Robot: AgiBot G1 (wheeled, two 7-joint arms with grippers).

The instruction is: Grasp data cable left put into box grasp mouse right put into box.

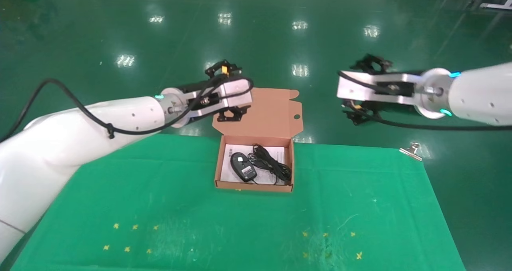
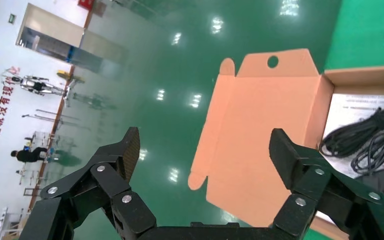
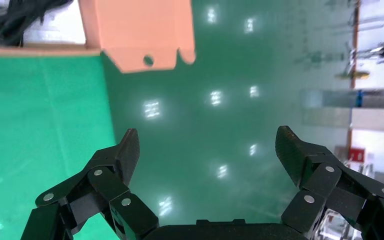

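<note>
One box (image 1: 256, 115), one mouse (image 1: 243, 166), one data cable (image 1: 270, 163), one clip (image 1: 411, 151), two claws.

My left gripper (image 1: 230, 114) hangs just behind the box (image 1: 220, 165), at its lid; my right gripper (image 1: 362, 113) hangs well off to the box's right. On the counter (image 1: 180, 207) sits the box — mouse (image 1: 243, 167) inside, data cable (image 1: 270, 163) on the side nearer my right gripper.

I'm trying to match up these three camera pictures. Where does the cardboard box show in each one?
Head view: the box sits mid-table, open, with the mouse and the data cable inside.
Left wrist view: it fills the right side, lid spread out, beyond the open left gripper.
Right wrist view: only a corner at the upper left, past the open right gripper.
Shared landmark: the round hole in the lid's tab.
</note>
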